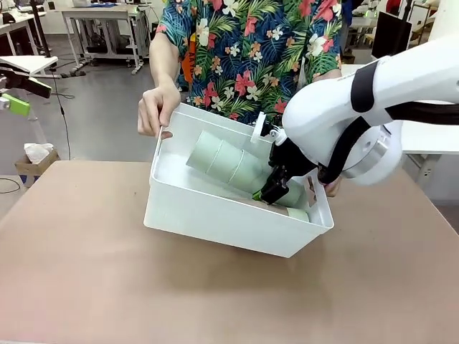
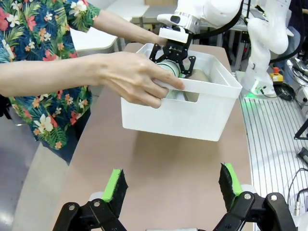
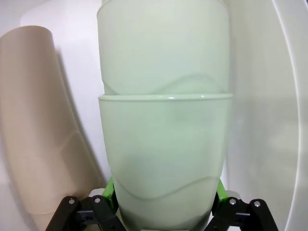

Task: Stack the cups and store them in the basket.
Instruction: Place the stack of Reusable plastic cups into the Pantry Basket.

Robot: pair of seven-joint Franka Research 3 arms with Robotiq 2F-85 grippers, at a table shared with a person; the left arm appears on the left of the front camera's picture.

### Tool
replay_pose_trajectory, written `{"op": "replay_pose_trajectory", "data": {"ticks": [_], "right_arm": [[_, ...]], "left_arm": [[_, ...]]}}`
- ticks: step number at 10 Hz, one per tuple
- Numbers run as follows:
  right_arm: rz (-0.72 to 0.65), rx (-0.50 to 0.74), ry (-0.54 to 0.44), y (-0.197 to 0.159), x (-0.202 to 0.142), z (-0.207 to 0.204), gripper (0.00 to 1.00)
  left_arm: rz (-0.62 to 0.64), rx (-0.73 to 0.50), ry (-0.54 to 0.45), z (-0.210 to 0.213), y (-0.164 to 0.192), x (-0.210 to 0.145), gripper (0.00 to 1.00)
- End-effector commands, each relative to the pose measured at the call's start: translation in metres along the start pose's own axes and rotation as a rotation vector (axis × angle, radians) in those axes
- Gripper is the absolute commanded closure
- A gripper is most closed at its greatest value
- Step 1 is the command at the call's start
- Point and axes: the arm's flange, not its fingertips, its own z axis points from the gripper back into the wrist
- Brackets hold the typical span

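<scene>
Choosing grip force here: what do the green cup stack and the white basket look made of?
Green cup stack: probably matte plastic, with an even pale colour and soft, dull shading. White basket: likely moulded plastic, smooth and slightly glossy, with a thin rounded rim. The right pincer grips the stack.

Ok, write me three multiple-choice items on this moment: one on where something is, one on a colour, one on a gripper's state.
1. Where is the stack of green cups?
A. inside the basket
B. on the table beside it
C. in the person's hand

2. What colour is the cup lying beside that stack?
A. blue
B. tan
C. black

3. What is the right gripper doing?
A. hanging open above the table
B. closed on the basket's rim
C. closed on the green stack

Answers: 1 A, the stack lies inside the tilted basket; 2 B, the right wrist view shows a tan cup next to it; 3 C, its green pads press both sides of the lowest green cup.
</scene>
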Motion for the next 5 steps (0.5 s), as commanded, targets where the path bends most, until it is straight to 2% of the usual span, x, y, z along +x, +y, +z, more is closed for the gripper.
{"op": "replay_pose_trajectory", "data": {"ticks": [1, 5], "right_arm": [[0.043, -0.016, -0.058, -0.0126, -0.0034, -0.0078, 0.15], [0.065, 0.002, -0.077, -0.0144, -0.0132, -0.0114, 0.15]], "left_arm": [[0.005, -0.003, -0.006, 0.0003, -0.0026, 0.0034, 0.0], [0.005, -0.003, -0.006, 0.0003, -0.0026, 0.0034, 0.0]]}}
